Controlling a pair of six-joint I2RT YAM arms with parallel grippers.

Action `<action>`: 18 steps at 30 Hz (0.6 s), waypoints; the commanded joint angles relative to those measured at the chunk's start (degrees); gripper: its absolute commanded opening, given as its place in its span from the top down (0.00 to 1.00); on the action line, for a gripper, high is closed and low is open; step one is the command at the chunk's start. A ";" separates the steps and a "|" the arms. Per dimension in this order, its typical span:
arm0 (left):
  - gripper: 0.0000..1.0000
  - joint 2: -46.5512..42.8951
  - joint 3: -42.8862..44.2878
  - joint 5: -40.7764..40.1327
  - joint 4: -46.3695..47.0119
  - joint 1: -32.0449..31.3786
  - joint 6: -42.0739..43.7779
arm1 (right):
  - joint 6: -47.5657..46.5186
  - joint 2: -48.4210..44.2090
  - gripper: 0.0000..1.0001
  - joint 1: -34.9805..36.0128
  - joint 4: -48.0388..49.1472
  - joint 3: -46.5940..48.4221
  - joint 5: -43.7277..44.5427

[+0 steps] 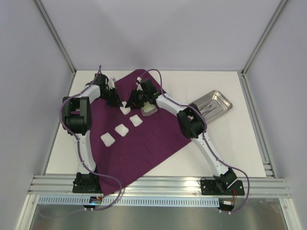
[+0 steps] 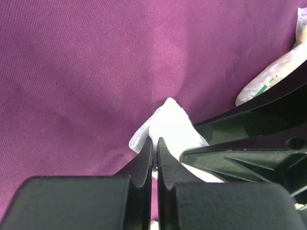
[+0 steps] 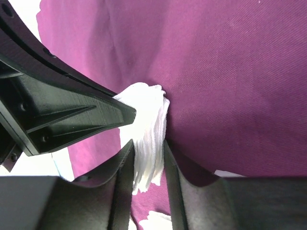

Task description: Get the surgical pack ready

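The deep-purple cloth (image 1: 148, 143) lies spread flat on the white table. A stack of white gauze (image 1: 125, 109) sits near its far edge, between both grippers. My right gripper (image 3: 147, 143) is closing on the gauze stack (image 3: 149, 112), its layered edge between the fingers. My left gripper (image 2: 155, 141) is shut, its tips pinching the left edge of the same gauze (image 2: 170, 120). In the top view the left gripper (image 1: 116, 101) and right gripper (image 1: 130, 103) face each other. Three gauze squares (image 1: 122, 129) lie in a diagonal row on the cloth. A clear packet (image 1: 148, 109) lies under the right arm.
The small steel tray (image 1: 214, 102) sits on the bare table right of the cloth, with thin metal tools in it. The packet also shows in the left wrist view (image 2: 273, 74). Aluminium frame posts and grey walls close the table's sides.
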 commanded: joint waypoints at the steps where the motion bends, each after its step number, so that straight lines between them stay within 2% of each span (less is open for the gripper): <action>1: 1.00 0.77 2.18 -1.11 0.22 -0.08 1.40 | 1.38 2.98 0.69 0.71 -2.19 1.07 -1.99; 3: 1.00 0.77 2.18 -1.20 0.22 -0.17 1.40 | 1.73 3.24 0.70 0.80 -2.01 1.07 -2.69; 6: 1.00 0.77 2.09 -1.29 0.13 -0.08 1.57 | 2.17 3.50 0.80 0.71 -1.57 1.07 -3.04; 8: 1.00 0.69 2.18 -1.47 -0.04 -0.08 2.18 | 2.26 3.15 0.91 0.71 -1.48 0.98 -3.22; 11: 0.97 -0.02 2.53 -2.25 -1.09 -0.08 3.59 | 2.43 2.10 0.99 0.71 -1.05 1.07 -3.57; 13: 0.86 -1.07 3.32 -4.00 -2.41 -0.08 4.47 | 2.44 0.35 1.00 0.71 -0.52 0.63 -3.75; 14: 0.68 -1.68 3.58 -4.89 -3.81 -0.08 5.00 | 2.44 -0.44 0.99 0.71 -0.08 0.28 -3.83; 17: 0.41 -5.54 3.58 -9.10 -5.58 -0.08 6.93 | 2.52 -4.39 1.00 0.71 2.03 -2.35 -3.92; 18: 0.38 -8.08 3.50 -10.16 -6.11 -0.17 7.98 | 2.61 -5.54 1.00 0.63 3.08 -3.75 -3.57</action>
